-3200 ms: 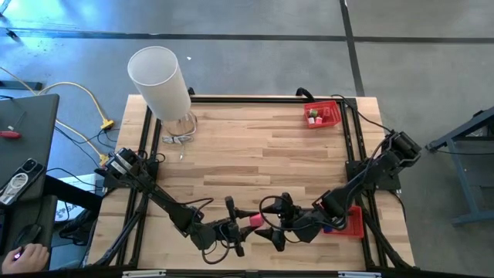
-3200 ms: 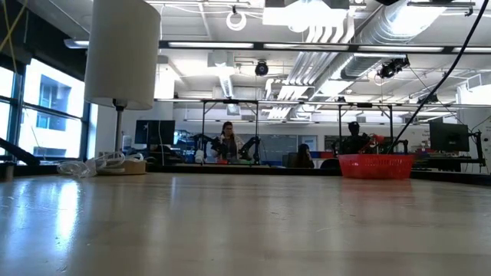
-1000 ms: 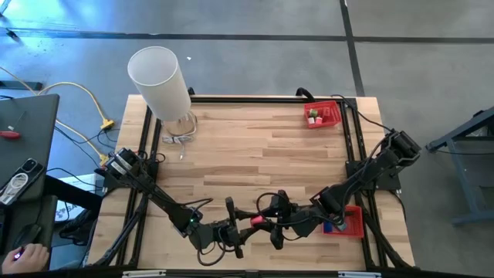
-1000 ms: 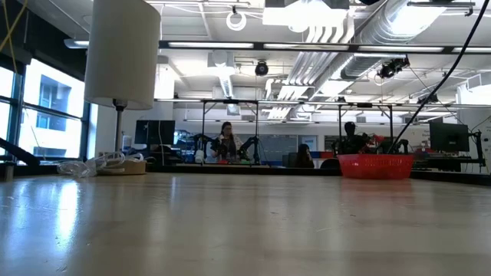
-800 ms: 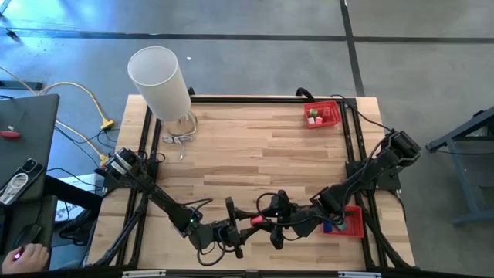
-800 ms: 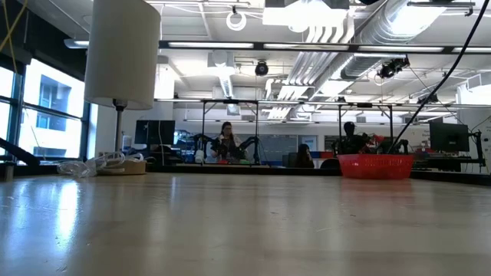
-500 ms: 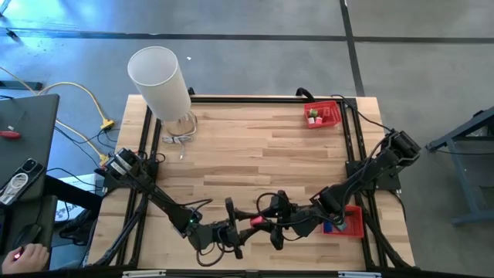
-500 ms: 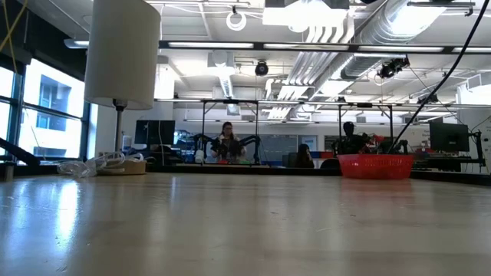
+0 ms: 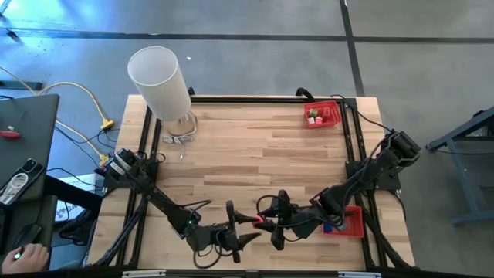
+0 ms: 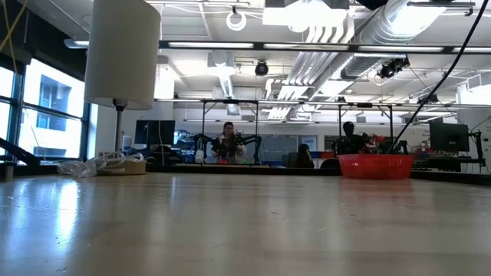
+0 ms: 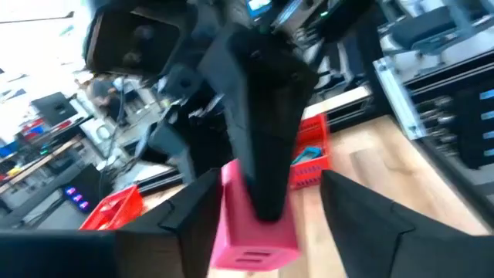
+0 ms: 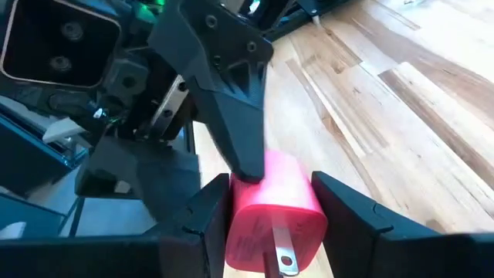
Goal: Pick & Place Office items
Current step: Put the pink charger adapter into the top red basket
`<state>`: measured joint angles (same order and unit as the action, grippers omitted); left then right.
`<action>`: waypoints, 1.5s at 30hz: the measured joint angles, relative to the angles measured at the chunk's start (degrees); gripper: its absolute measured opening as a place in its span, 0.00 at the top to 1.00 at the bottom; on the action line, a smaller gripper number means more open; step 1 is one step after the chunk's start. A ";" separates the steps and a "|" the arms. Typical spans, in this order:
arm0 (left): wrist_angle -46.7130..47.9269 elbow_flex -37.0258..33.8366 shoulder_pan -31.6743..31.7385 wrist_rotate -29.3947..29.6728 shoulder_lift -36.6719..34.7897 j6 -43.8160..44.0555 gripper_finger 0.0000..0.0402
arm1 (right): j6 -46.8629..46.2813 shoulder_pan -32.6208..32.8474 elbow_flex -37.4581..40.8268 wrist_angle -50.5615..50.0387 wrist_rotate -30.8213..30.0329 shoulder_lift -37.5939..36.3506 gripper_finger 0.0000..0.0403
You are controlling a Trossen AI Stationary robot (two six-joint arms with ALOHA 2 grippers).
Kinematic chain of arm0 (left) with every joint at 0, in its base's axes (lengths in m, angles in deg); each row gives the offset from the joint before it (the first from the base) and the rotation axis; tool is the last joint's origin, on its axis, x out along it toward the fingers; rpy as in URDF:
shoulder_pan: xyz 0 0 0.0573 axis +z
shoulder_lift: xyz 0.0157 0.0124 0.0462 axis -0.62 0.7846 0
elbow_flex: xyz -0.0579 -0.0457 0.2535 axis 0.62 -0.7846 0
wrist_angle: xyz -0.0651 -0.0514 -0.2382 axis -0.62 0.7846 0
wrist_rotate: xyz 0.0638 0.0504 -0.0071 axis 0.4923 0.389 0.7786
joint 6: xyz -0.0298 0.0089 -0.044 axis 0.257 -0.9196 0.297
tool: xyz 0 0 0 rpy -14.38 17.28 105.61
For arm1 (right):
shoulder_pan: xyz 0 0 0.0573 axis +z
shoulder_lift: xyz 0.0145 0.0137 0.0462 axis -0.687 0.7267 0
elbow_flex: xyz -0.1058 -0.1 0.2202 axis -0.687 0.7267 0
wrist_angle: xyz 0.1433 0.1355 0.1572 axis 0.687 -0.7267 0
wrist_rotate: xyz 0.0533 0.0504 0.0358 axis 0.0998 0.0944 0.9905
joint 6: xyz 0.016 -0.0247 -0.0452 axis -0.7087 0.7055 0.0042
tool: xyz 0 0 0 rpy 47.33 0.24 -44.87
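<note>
— Right gripper (image 9: pixel 270 225)?
— Well above the table's (image 9: pixel 255 154) near edge, around the middle, fingers pressed on both sides of the pink piece (image 9: pixel 262 221). Its own wrist view shows each finger flat against it.
— And the left gripper (image 9: pixel 241 226)?
— Just beside it, facing it. Its fingers are spread; in the left wrist view the pink piece sits between them with a gap on one side.
— What does the piece look like?
— A small pink block (image 12: pixel 274 205) with rounded edges and a metal prong on one face, like a plug.
— Room around it?
— The near table edge is close behind both grippers. The near red tray (image 9: pixel 353 224) sits just to the right, by the right arm, with a blue piece (image 9: pixel 330 226) in it. Ahead lies bare wood across the middle of the table.
— Farther off?
— The far red tray (image 9: pixel 323 114) in the far right corner holds a green piece (image 9: pixel 312 112) and a red piece (image 9: pixel 316 120). The white cylinder (image 9: pixel 160 81) stands at the far left corner.
</note>
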<state>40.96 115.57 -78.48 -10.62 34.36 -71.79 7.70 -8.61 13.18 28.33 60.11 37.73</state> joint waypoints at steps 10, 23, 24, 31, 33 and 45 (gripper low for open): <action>-0.94 0.00 -0.96 0.49 0.00 -0.64 0.22 | -0.69 0.09 -0.06 -1.29 0.03 0.06 0.63; -0.87 -0.04 -2.95 -0.11 0.00 6.03 0.20 | -10.06 0.13 -0.11 -19.83 -0.42 0.02 0.63; -0.85 -0.07 -2.95 -1.12 0.00 7.07 0.20 | -10.81 0.13 -0.11 -21.51 -0.42 0.02 0.63; 1.60 -0.09 -2.02 -3.86 -0.02 12.65 0.20 | -19.84 -0.03 -0.15 -36.54 -3.60 0.00 0.63; 3.05 -0.09 -1.41 -3.86 -0.02 14.23 0.20 | -22.78 -0.33 -0.15 -41.59 -4.00 -0.07 0.63; 17.50 -0.17 5.18 -19.43 -2.19 24.35 0.20 | -33.79 -2.80 -0.17 -65.28 -4.89 -1.68 0.63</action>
<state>58.46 115.40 -73.30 -30.05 32.18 -47.44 -26.09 -11.41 13.01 -36.95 55.22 36.05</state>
